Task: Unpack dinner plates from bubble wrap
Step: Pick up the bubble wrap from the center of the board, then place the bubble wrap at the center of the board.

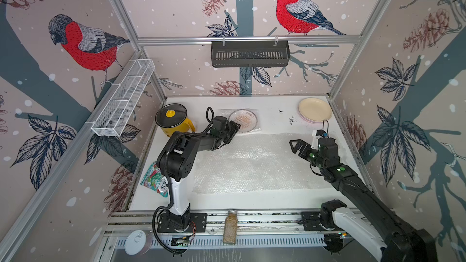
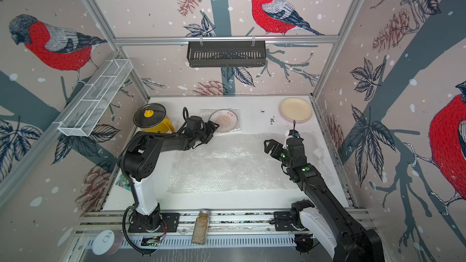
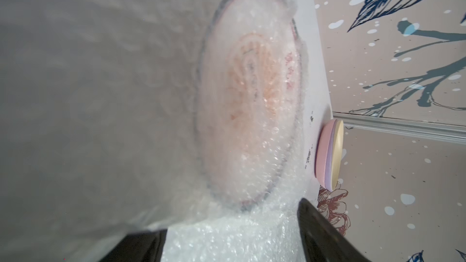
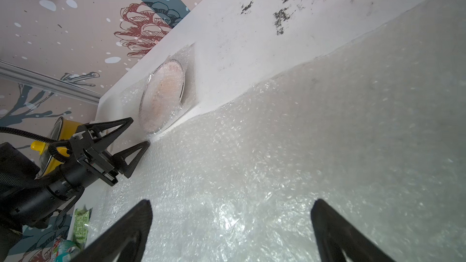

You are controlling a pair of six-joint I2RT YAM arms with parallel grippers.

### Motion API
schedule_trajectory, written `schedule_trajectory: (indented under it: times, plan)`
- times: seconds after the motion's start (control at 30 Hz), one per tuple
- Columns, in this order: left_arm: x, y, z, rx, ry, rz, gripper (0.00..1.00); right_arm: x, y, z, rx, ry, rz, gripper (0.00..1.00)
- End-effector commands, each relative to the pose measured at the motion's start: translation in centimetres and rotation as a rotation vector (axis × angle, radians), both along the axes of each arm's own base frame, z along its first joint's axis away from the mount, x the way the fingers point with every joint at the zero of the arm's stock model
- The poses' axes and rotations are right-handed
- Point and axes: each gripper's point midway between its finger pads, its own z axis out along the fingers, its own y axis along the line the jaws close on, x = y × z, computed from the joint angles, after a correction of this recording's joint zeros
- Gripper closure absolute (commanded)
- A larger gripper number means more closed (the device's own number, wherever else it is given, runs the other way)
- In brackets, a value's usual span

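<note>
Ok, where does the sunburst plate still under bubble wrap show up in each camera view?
Top view: sunburst plate, rear of table, left of centre.
Top view: same place.
Left wrist: large, filling mid-picture.
Right wrist: small, just beyond the left end effector.
Shared landmark: cream-topped plate stack.
</note>
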Motion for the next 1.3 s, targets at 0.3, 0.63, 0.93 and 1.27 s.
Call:
schedule_trajectory:
  times: [0.3,0.63,0.93,1.27]
  plan:
    - [4.5,0.5,0.3,0.022,-0.046,-0.027,0.58,-0.3,-0.1,-0.3,-0.005,0.014,-0.002,0.01]
    - [5.1,0.4,4.5,0.021,-0.140,-0.175,1.00,0.3,-0.6,0.9,-0.051,-0.013,-0.018,0.01]
    - [-1.6,-0.4,14.1,0.038,-0.346,-0.346,1.00,2.2,-1.9,6.5,-0.112,-0.143,-0.077,0.01]
    - [-15.9,-4.9,12.6,0.137,-0.366,-0.728,1.00,1.8,-3.4,9.0,-0.143,-0.215,-0.131,0.01]
